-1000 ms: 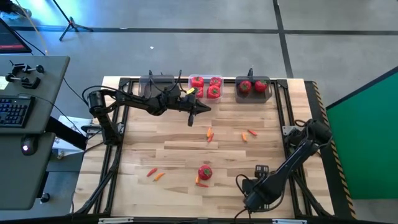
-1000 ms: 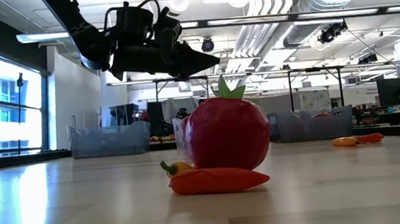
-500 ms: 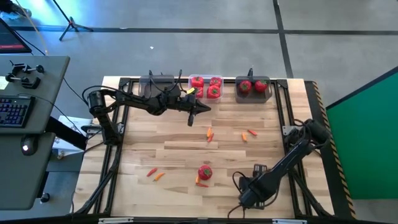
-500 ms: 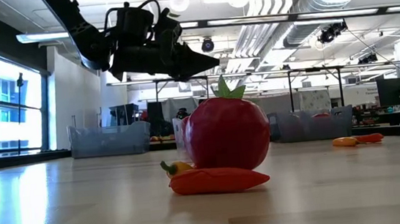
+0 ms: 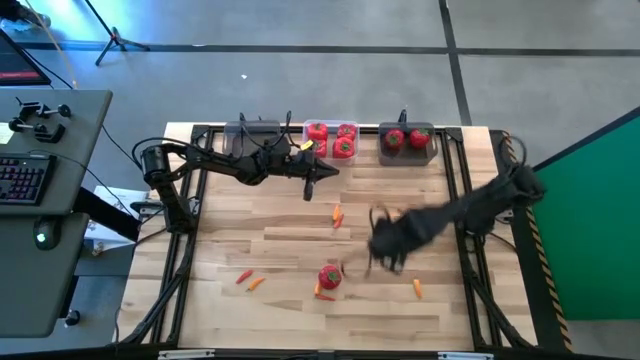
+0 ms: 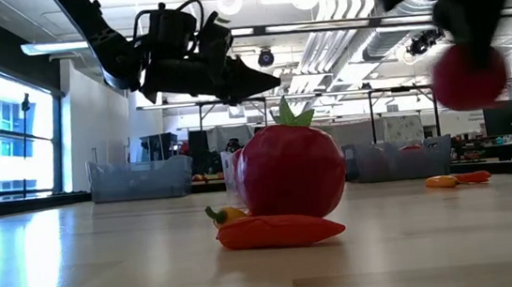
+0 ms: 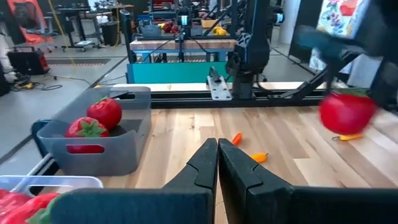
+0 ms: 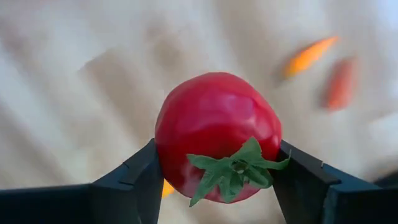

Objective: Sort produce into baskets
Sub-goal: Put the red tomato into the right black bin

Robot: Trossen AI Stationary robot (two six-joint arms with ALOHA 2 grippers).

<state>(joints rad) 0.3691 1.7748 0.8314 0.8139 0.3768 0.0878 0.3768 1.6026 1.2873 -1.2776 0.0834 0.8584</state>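
Light wood plank worktop point(image 5: 290, 235) in a black frame. Along its far edge, three bins in a row: dark grey bin point(image 5: 252, 137), clear bin point(image 5: 331, 140) with red peppers, dark grey bin point(image 5: 407, 142) with two tomatoes. Mid worktop: orange chili pepper with a red one right beside it, two more small ones point(image 5: 399, 215) well apart from them. Near edge: red tomato point(image 5: 329, 277) touching an orange chili pepper, two chili peppers point(image 5: 250, 280) to its left, one chili pepper point(image 5: 417, 289) to its right.
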